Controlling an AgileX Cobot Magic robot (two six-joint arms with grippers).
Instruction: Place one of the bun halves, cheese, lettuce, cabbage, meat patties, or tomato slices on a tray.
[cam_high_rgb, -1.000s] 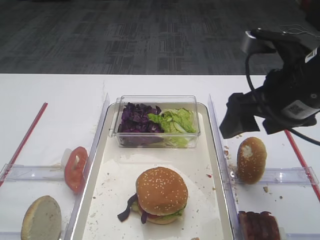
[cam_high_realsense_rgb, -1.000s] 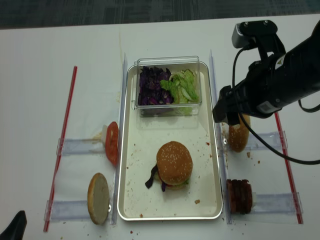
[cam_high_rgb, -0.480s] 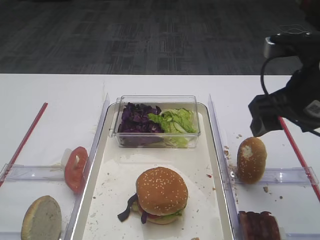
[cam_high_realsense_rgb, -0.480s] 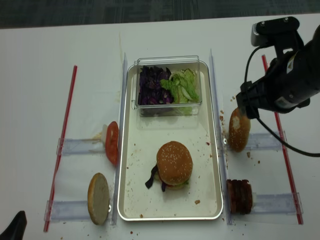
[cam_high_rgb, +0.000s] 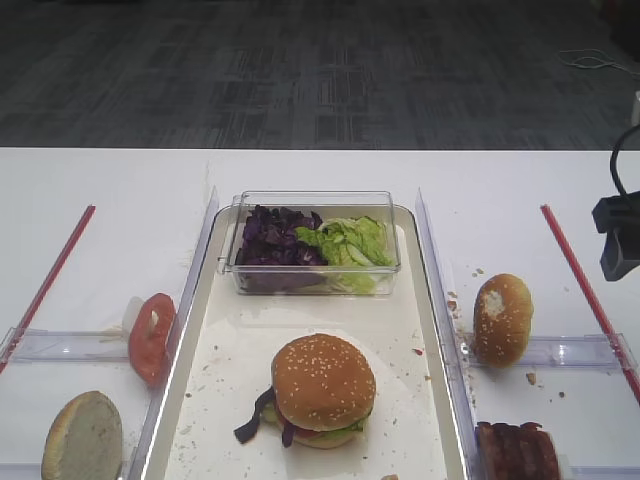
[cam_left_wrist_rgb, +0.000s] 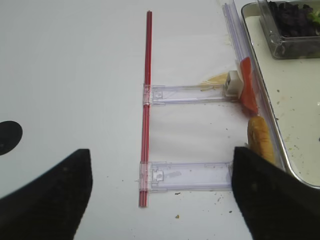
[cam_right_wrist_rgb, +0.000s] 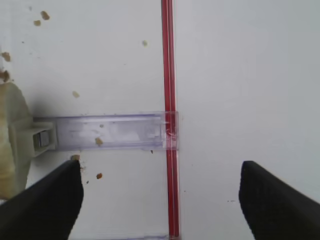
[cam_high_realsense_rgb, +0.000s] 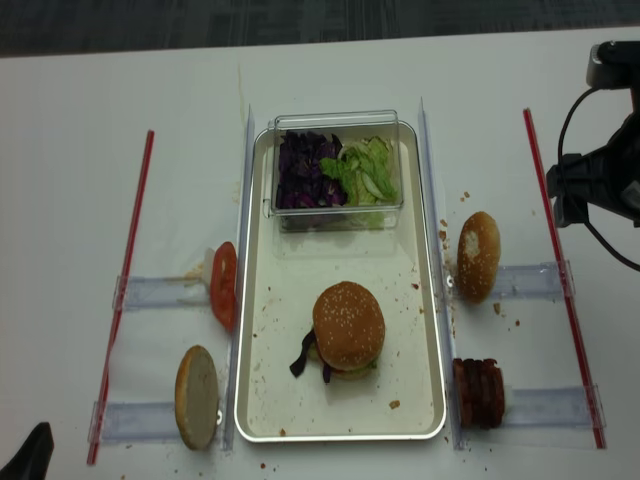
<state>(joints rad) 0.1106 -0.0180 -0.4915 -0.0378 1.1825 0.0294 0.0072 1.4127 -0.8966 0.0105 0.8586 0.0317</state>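
Sitting on the tray (cam_high_realsense_rgb: 262, 400) toward its 6 o'clock end is an assembled burger, topped by the sesame bun top (cam_high_realsense_rgb: 348, 322), with purple strips poking out at its 8 o'clock side. At the tray's 12 o'clock end stands a clear plastic box (cam_high_realsense_rgb: 337, 120) holding the cabbage (cam_high_realsense_rgb: 302, 172) on one side and the lettuce (cam_high_realsense_rgb: 366, 172) on the other. Crumbs speckle the tray floor.

Off the tray at 9 o'clock, a tomato slice (cam_high_realsense_rgb: 223, 285) stands on edge against a clear holder, and a pale bun half (cam_high_realsense_rgb: 197, 396) leans at 7 o'clock. At 3 o'clock a brown bun with a torn white patch (cam_high_realsense_rgb: 478, 255) rests on the white surface (cam_high_realsense_rgb: 70, 200); the meat patties (cam_high_realsense_rgb: 479, 392) are stacked at 5 o'clock. Red strips (cam_high_realsense_rgb: 132, 260) run along both outer sides.

The right gripper (cam_right_wrist_rgb: 160, 195) hangs over the far right red strip, well apart from the tray, jaws spread wide and holding nothing; the torn bun's edge shows at 9 o'clock in its wrist view. The left gripper (cam_left_wrist_rgb: 162, 187) hovers over the left red strip, jaws wide apart and empty
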